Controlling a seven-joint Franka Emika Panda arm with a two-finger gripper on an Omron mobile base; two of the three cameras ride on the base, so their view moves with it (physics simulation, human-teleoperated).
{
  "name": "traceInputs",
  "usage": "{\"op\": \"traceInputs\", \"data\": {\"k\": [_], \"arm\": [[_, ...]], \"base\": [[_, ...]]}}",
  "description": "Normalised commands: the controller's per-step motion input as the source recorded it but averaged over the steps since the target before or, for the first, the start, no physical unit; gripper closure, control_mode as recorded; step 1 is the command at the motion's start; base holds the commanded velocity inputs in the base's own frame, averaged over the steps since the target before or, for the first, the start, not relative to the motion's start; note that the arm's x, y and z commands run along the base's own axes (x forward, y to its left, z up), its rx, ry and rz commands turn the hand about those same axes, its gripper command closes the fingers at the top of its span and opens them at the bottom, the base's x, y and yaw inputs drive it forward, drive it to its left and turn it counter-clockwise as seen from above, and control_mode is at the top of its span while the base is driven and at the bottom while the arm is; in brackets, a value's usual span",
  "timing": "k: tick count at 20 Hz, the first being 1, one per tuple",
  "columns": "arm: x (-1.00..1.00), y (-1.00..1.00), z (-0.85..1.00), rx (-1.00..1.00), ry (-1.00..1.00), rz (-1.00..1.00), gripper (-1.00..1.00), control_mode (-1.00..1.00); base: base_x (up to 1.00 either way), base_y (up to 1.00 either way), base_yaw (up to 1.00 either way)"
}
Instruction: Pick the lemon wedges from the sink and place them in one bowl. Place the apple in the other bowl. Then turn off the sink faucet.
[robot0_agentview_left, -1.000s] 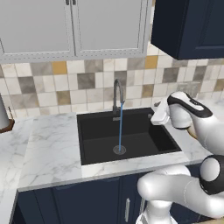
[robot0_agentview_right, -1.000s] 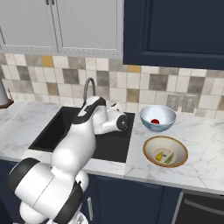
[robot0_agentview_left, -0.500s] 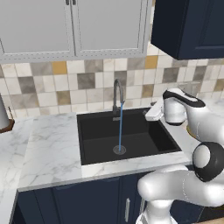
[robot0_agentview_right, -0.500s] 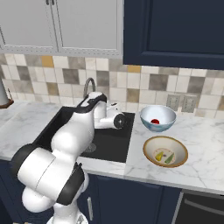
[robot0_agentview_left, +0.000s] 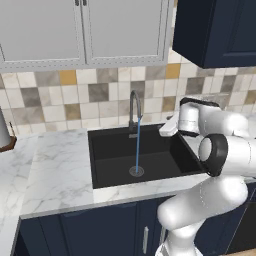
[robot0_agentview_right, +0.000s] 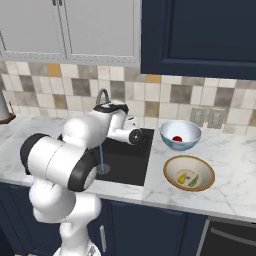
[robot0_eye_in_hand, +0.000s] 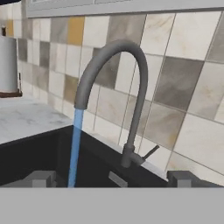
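Water (robot0_eye_in_hand: 75, 148) runs from the dark grey gooseneck faucet (robot0_eye_in_hand: 131, 87) into the black sink (robot0_agentview_left: 115, 160), down to the round drain (robot0_agentview_left: 136, 171). A thin lever (robot0_eye_in_hand: 150, 152) juts from the faucet's base. My gripper (robot0_eye_in_hand: 111, 178) is open, its two fingertips (robot0_eye_in_hand: 41, 178) wide apart with nothing between them, and it faces the faucet from the right, over the sink's right part (robot0_agentview_left: 166, 130). The tan-rimmed bowl (robot0_agentview_right: 189, 159) holds a yellow wedge (robot0_agentview_right: 182, 177) and an olive wedge (robot0_agentview_right: 194, 181). The red apple (robot0_agentview_right: 177, 138) lies in the pale blue bowl (robot0_agentview_right: 180, 129).
A paper towel roll (robot0_eye_in_hand: 8, 61) stands on the marble counter (robot0_agentview_left: 55, 165) far left of the sink. The tiled wall (robot0_eye_in_hand: 188, 87) rises right behind the faucet. Both bowls sit on the counter right of the sink, and wall cabinets (robot0_agentview_left: 85, 30) hang overhead.
My hand has swung left from the sink's right edge toward the faucet, staying open. Water keeps running; the bowls and their fruit have not moved.
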Motion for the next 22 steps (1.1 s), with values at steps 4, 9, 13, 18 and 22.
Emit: {"op": "traceInputs", "data": {"k": [4,9,13,18,22], "arm": [[0.47,-0.03,-0.19,0.0,0.0,0.0,-1.0,-1.0],[0.56,-0.15,0.0,0.01,0.0,0.0,-1.0,-1.0],[0.64,-0.16,-0.01,0.03,0.0,0.0,-1.0,-1.0],[0.7,-0.02,-0.19,0.03,0.0,0.0,-1.0,-1.0],[0.66,0.0,-0.31,0.04,0.0,0.0,-1.0,-1.0]], "base": [[0.0,0.0,0.0],[0.0,0.0,0.0],[0.0,0.0,0.0],[0.0,0.0,0.0],[0.0,0.0,0.0]]}}
